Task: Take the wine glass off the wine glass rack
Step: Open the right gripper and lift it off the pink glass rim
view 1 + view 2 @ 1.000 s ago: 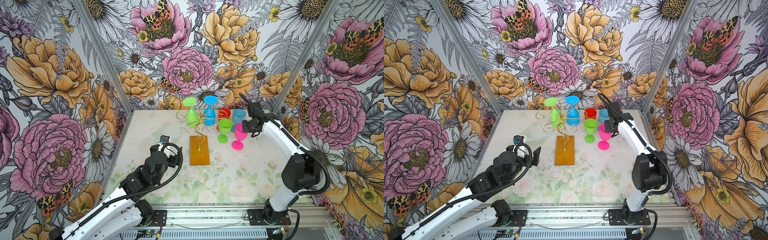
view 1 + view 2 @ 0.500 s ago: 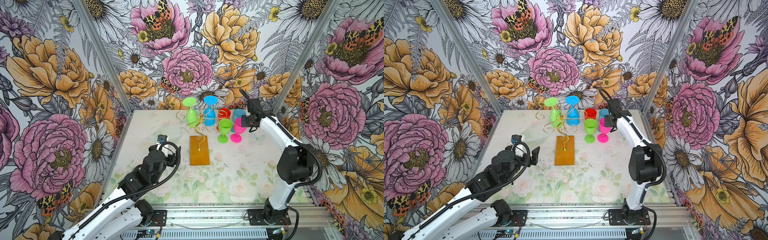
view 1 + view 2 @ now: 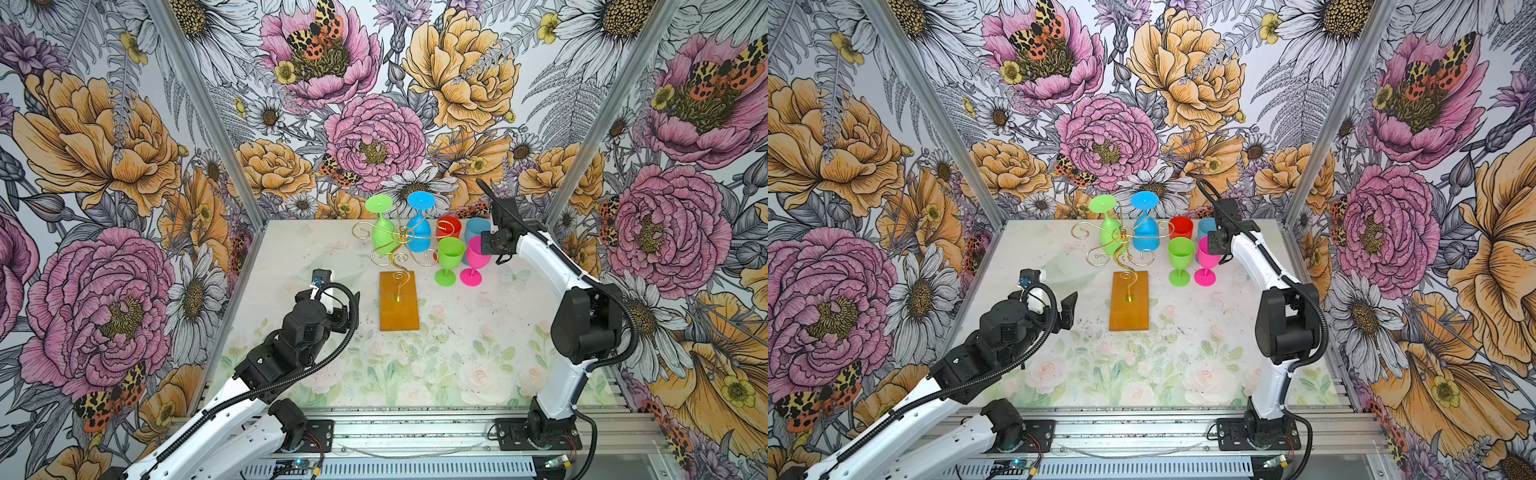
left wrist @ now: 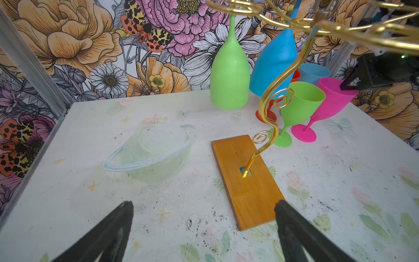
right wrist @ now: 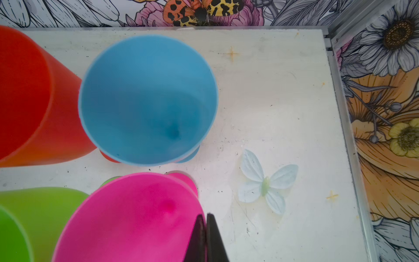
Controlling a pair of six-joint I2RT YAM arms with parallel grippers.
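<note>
Wine glass [image 3: 473,254] (pink) is pinched at rim by right pincer [image 5: 205,229]; left pincer [image 4: 204,205] spread. Adjacent upright green glass [image 3: 450,255] could be toppled by sideways drag.

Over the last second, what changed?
The right gripper, shut on the rim of the pink glass, carried it toward the back wall, next to the standing green glass; most of that came in the first half second. The left gripper stayed open, barely shifting. The wine glass rack and its two hung glasses did not move.
</note>
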